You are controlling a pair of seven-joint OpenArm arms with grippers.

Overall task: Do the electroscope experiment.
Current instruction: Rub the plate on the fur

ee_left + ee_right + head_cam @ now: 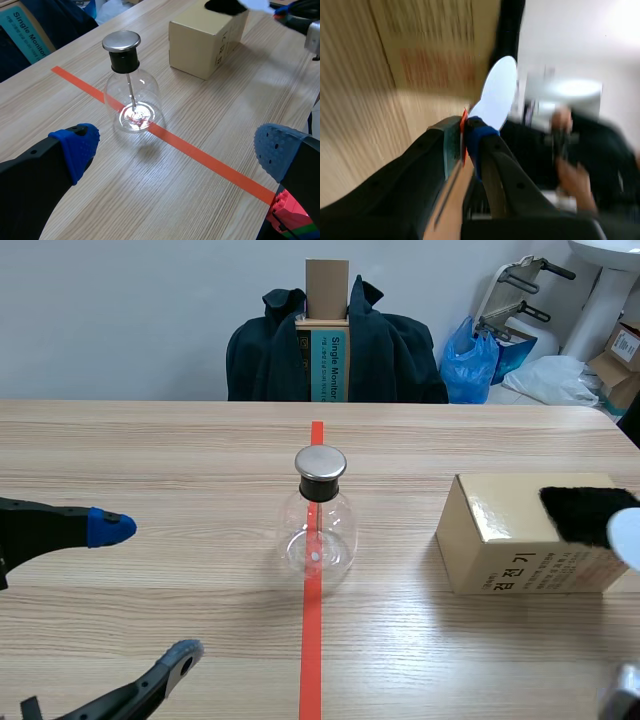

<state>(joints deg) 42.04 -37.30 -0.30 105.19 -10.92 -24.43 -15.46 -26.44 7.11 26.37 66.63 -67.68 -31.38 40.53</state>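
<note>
A clear glass electroscope flask (320,530) with a metal cap and inner rod stands upright on the orange tape line, mid-table. My left gripper (145,590) is open at the near left; in its wrist view the flask (131,95) stands ahead of the blue pads (80,147), apart from them. To the right sits a tan cardboard box (520,540) with a black furry cloth (585,510) on top. My right gripper (465,135) is shut on a flat white rod (497,95), whose tip (628,535) lies by the cloth at the box's right end.
Beyond the far table edge a chair draped with a dark jacket (400,350) holds a cardboard box (326,330). A blue bag (470,360) and other clutter lie at the back right. Bare wooden tabletop (150,460) spreads left of the flask.
</note>
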